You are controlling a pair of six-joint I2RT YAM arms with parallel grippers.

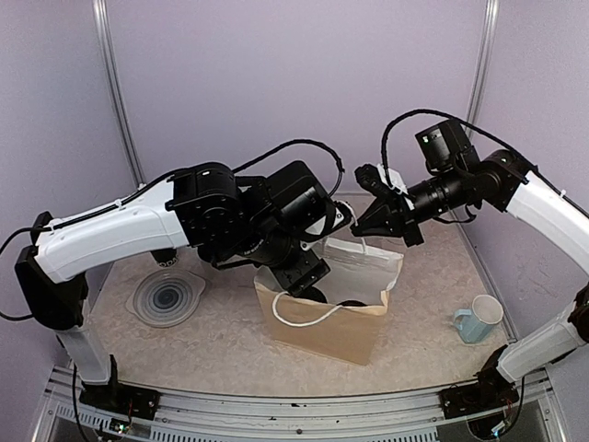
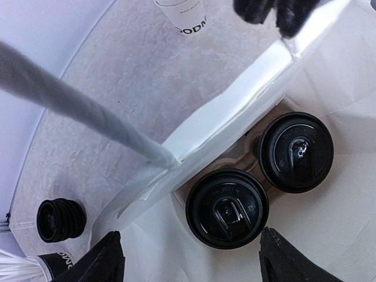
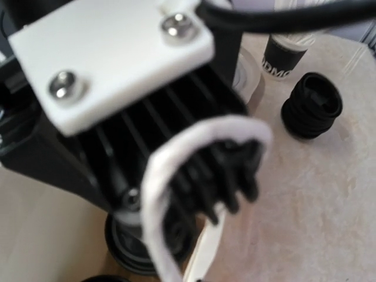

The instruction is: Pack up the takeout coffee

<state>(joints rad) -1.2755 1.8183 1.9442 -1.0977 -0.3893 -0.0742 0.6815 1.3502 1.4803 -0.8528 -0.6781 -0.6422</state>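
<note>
Speckled beige surface (image 1: pixel 230 354) enclosed by pale lavender walls (image 1: pixel 276 74). I count one paper bag (image 1: pixel 322 327), one blue mug (image 1: pixel 479 319) and two takeout coffees (image 2: pixel 227 208), side by side inside the bag. Left gripper (image 2: pixel 197 258) spread wide and empty above them; right gripper (image 1: pixel 363 227) clamped on the bag's rope handle.

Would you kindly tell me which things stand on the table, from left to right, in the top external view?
From the left: clear round dish → paper bag → light blue mug.
</note>
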